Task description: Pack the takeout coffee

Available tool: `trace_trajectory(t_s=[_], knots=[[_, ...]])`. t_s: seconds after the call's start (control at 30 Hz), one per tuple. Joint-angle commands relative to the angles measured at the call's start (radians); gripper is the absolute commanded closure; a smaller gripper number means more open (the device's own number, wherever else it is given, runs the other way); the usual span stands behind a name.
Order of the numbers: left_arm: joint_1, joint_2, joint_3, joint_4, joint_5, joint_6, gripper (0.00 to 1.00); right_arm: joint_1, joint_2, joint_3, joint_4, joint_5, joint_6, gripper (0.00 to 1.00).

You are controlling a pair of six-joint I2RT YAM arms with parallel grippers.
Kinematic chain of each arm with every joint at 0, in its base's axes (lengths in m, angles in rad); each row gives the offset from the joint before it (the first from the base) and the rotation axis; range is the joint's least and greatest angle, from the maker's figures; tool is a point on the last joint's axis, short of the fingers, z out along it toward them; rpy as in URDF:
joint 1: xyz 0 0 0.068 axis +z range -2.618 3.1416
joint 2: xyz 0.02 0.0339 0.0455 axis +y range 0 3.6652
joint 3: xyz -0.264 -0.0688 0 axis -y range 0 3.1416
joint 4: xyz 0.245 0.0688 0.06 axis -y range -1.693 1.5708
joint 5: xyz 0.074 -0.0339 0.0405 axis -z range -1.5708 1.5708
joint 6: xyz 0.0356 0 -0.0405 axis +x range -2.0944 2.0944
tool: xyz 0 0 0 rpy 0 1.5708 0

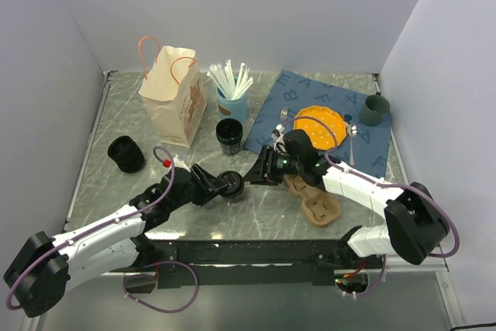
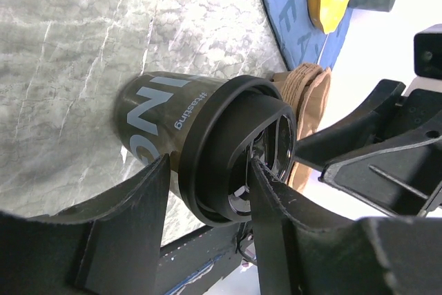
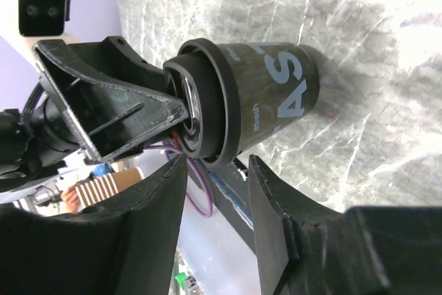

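Note:
The takeout coffee [image 1: 231, 184], a black cup with pale lettering and a black lid, stands upright on the marble table [image 1: 116, 114]. My left gripper [image 1: 223, 185] is shut on it. In the left wrist view, one finger sits under the lid rim and the other presses on the lid top [image 2: 242, 150], with the gripper [image 2: 210, 167] straddling the rim. My right gripper [image 1: 258, 172] faces the lid from the right. In the right wrist view its fingers [image 3: 217, 164] stand open just short of the cup [image 3: 269, 94], with nothing between them.
A paper bag [image 1: 172, 98] with red handles stands at the back left, beside a light-blue straw cup [image 1: 232, 102] and a lidless black cup [image 1: 229, 134]. A black stack [image 1: 125, 153] sits far left. A cardboard carrier [image 1: 314, 199], blue cloth [image 1: 325, 98], orange plate [image 1: 319, 125] and grey-green mug [image 1: 374, 109] lie to the right.

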Motion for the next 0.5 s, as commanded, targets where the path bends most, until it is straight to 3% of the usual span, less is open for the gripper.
trace_trajectory(t_s=[0.0,0.47], knots=[[-0.009,0.048,-0.036,-0.221,-0.036,0.023,0.49,0.01,-0.022,-0.048,0.086,-0.002,0.048,0.55],[-0.007,0.107,-0.007,-0.211,-0.03,0.04,0.49,0.071,0.088,-0.101,0.261,-0.003,0.171,0.61]])
